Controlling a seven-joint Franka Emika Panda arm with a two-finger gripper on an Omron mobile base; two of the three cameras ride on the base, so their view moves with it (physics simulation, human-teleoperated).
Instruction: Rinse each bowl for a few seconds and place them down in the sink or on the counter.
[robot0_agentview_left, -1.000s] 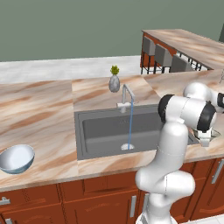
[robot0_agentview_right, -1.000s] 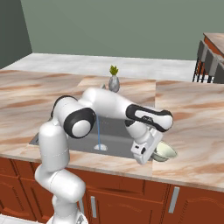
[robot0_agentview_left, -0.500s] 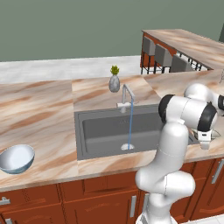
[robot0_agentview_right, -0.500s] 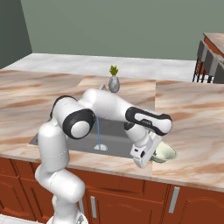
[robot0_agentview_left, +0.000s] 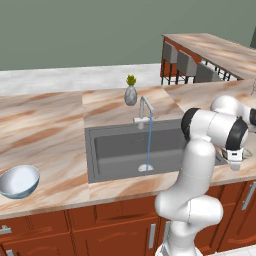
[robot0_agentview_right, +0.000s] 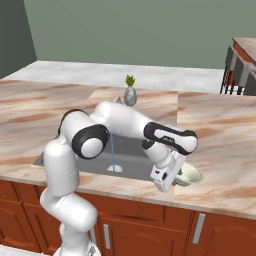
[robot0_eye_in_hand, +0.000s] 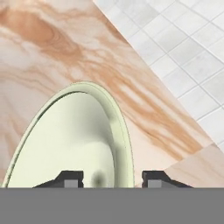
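The tan-and-pink marble-patterned stone counter (robot0_agentview_left: 45, 125) is seen running along red-brown wooden cabinets (robot0_agentview_left: 100, 230) in front of a plain grey-green wall (robot0_agentview_right: 150, 30). The large rectangular dark grey sink (robot0_agentview_left: 120, 150) is set into it, and a thin stream of water (robot0_agentview_left: 148, 142) is seen falling from the slim silver faucet (robot0_agentview_left: 145, 107) to the basin floor. A small grey vase with a green plant (robot0_agentview_left: 130, 92) is placed on the counter just behind the faucet. A second marble-topped bar (robot0_agentview_left: 220, 50) with grey stools beneath it is seen at the far right of the room.

The larger, deeper pale blue-white round bowl (robot0_agentview_left: 19, 181) is found on the counter well to the left of the sink, near the front edge. The small shallow pale cream-green round bowl (robot0_agentview_right: 189, 175) rests on the counter just right of the sink.

The two-finger gripper (robot0_eye_in_hand: 113, 179) is held low over that bowl. In the hand view the dark fingertips (robot0_eye_in_hand: 71, 178) are spread, with the near rim of the bowl lying between them: one tip is inside the rim, the other outside. A white tiled floor (robot0_eye_in_hand: 183, 48) is visible beyond the counter edge.
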